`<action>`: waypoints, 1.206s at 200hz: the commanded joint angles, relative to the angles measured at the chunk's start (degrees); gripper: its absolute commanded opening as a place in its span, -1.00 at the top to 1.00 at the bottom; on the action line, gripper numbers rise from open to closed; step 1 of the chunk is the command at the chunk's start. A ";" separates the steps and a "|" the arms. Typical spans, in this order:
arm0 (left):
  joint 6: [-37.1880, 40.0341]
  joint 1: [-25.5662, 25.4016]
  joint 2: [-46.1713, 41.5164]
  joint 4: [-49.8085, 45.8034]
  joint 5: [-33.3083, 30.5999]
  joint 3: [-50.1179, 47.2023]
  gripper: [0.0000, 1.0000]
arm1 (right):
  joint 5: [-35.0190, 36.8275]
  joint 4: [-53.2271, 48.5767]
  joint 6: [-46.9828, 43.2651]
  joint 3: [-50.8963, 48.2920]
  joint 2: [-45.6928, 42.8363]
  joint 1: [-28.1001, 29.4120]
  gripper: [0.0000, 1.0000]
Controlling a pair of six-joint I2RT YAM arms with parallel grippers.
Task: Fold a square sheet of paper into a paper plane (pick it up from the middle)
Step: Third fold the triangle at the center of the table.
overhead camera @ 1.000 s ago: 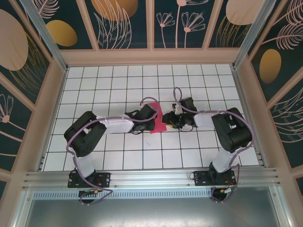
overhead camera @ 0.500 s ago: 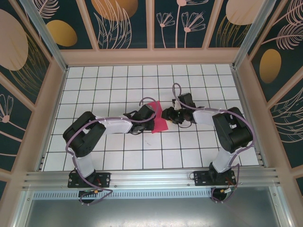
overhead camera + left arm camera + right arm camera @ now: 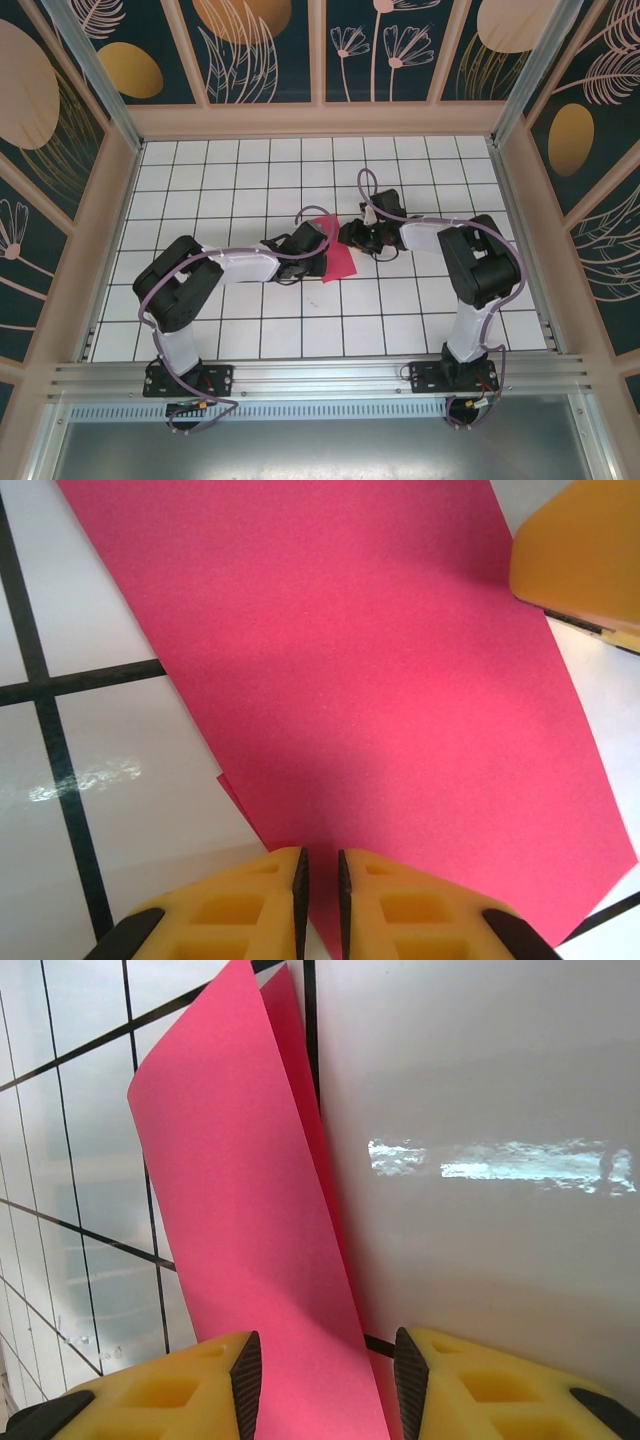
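Mid-frame in the top view, the square sheet of paper [image 3: 337, 260] looks folded once, no dart yet. The left gripper [image 3: 320, 880] pinches its edge; the right gripper [image 3: 320, 1385] straddles it, jaws apart.

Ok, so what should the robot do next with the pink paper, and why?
Probably the right gripper should close on the pink paper. Its jaws stand open on either side of the raised flap, while the left gripper pinches an edge of the sheet.

Paper [image 3: 338, 260]: magenta-pink, plain, folded double, top flap curling up; at centre of table [image 3: 200, 180], long axis 11 to 5 o'clock.
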 commanded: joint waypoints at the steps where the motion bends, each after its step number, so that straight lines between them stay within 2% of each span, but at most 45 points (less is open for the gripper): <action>1: 1.21 -0.05 -0.31 -1.73 1.93 -0.77 0.60 | -2.61 -0.90 -1.34 -1.36 -0.95 0.36 0.16; 66: 2.08 -0.05 -1.02 -1.91 2.31 -0.61 0.58 | -6.93 1.03 0.03 -7.99 -8.16 0.67 0.25; 98: 4.05 0.01 -1.53 -2.26 2.84 -0.34 0.55 | -6.56 1.20 1.33 -9.21 -9.71 0.54 0.31; 119: 5.49 0.01 -2.35 -2.72 2.84 -0.07 0.51 | -5.78 1.95 2.87 -9.35 -9.66 0.54 0.49; 128: 5.94 -0.01 -3.17 -2.79 2.35 -0.28 0.49 | -5.49 1.62 3.12 -8.96 -9.29 0.54 0.68; 147: 7.25 -0.07 -5.46 -2.49 1.13 -1.17 0.37 | -5.90 2.08 3.89 -8.63 -8.39 0.55 0.83; 169: 9.13 -1.29 -8.99 -2.21 -2.59 -2.89 0.14 | -5.97 2.59 4.85 -8.63 -8.39 0.54 0.89; 211: 14.79 -10.39 -9.17 -4.21 -13.90 -1.91 -0.28 | -6.78 3.36 7.55 -8.67 -8.59 0.63 0.90; 241: 17.59 -14.43 -4.86 -5.77 -18.51 0.37 -0.42 | -6.53 3.17 8.43 -8.64 -8.89 0.63 0.89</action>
